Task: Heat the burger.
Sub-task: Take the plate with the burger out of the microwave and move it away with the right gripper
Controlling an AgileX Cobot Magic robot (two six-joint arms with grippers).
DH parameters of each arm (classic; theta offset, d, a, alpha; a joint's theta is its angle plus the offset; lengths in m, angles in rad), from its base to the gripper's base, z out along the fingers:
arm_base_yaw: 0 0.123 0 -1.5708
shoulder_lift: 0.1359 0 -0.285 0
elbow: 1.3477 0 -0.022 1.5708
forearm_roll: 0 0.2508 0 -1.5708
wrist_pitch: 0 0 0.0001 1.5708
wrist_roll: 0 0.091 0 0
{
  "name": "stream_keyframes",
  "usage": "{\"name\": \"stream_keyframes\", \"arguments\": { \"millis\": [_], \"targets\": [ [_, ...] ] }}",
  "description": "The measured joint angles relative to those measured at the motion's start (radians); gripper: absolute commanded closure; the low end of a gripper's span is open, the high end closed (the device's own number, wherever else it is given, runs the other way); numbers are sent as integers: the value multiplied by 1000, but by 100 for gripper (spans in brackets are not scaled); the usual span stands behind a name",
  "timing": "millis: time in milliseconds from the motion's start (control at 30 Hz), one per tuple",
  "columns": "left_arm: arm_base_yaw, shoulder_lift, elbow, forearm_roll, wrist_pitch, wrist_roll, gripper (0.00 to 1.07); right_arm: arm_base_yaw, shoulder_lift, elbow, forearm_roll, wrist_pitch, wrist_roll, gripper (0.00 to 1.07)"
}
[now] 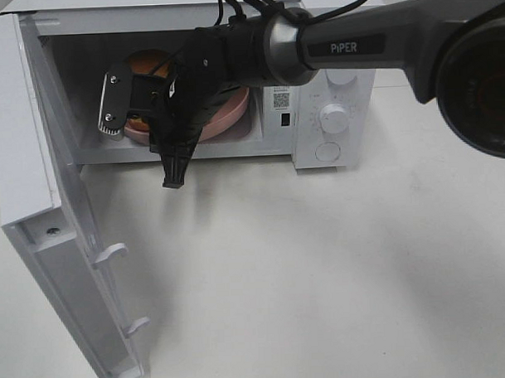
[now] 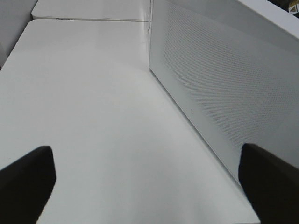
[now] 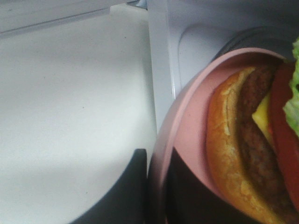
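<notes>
A: Where do we have the burger (image 3: pixel 247 144)?

B: It sits on the pink plate (image 3: pixel 187 135), and the plate is inside the open microwave (image 1: pixel 323 62), on the floor of its cavity. In the high view we see only a sliver of bun above our right arm (image 1: pixel 347 40) and the plate's pink edge below it; the wrist hides the rest.

A: And from the right wrist?

B: There we see it close: golden bun, dark patty, yellow cheese, red tomato and a bit of green lettuce, all lying within the plate's raised rim.

A: What are our right fingers (image 3: pixel 135 186) doing?

B: They are closed on the plate's rim. One dark finger lies outside the rim and the other inside, with the pink edge pinched between them. The right gripper (image 1: pixel 150 105) is reaching into the cavity at the plate's near-left side.

A: The door?

B: The microwave door (image 1: pixel 38 221) is swung wide to the left, its inner face with two latch hooks turned towards us. The control dials are on the right of the microwave's front.

A: And our left side?

B: The left fingers (image 2: pixel 25 179) stand wide apart with nothing between them, over the bare white worktop (image 2: pixel 93 102). A white perforated panel, which we take for the outside of the door, stands just beside them.
</notes>
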Motion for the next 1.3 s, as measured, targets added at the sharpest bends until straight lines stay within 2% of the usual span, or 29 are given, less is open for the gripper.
{"name": "stream_keyframes", "arguments": {
  "millis": [33,167,433,1000,1300],
  "targets": [
    [0,0,0,0,0,0,7,0,0,0,0,0,0,107],
    [0,0,0,0,0,0,7,0,-66,123,2,-66,0,107],
    [0,0,0,0,0,0,7,3,-156,275,14,-158,-27,107],
    [0,0,0,0,0,0,7,91,-220,402,48,-222,-80,107],
    [0,0,0,0,0,0,7,129,-289,510,72,-253,-113,107]
  ]
}}
